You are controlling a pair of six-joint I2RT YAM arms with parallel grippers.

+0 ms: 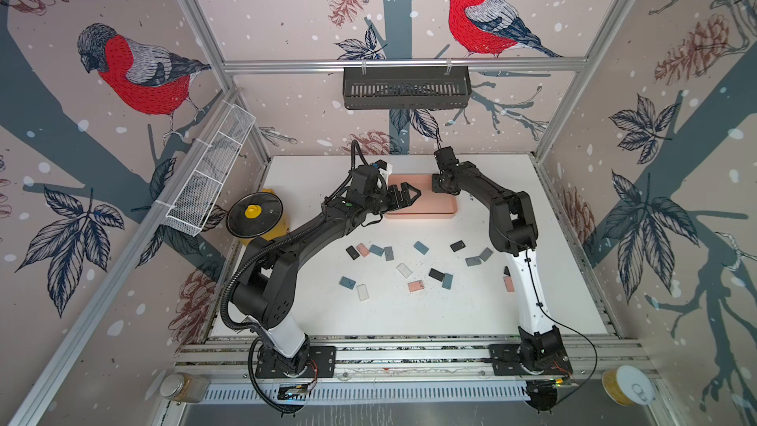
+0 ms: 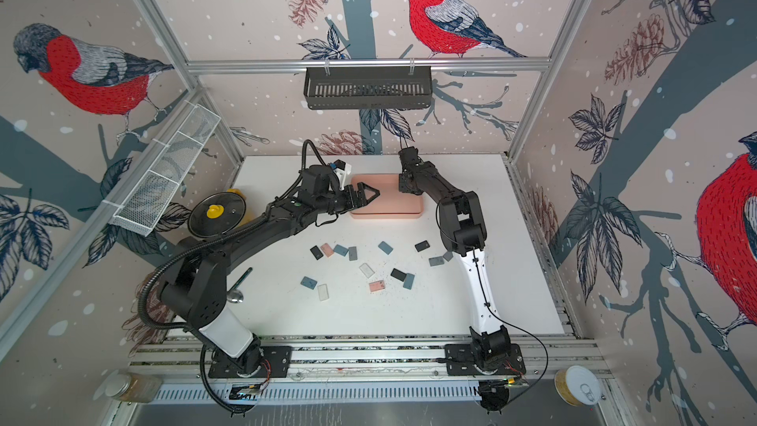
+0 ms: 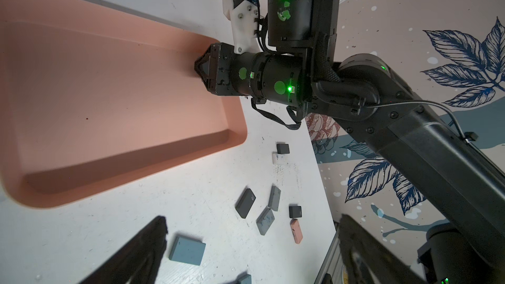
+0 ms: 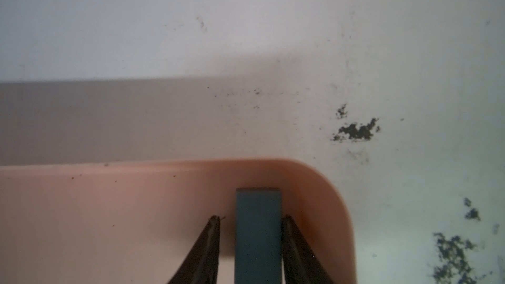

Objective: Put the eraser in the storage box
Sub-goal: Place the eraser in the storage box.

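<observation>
nearby, loose erasers (image 1: pixel 420 247) litter table (image 1: pixel 409 313); left gripper (image 1: pixel 411 196) overhangs storage box (image 1: pixel 436 207).

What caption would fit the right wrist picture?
Right end effector straddles a blue eraser in a corner of the pink box.

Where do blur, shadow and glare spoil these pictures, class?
Right wrist view: soft throughout, the blue eraser and storage box lack crisp edges; a grey shadow band crosses the table. Left wrist view: the left gripper is a dark blur; green lights glare. Both top views: evenly lit, loose erasers clear.
</observation>
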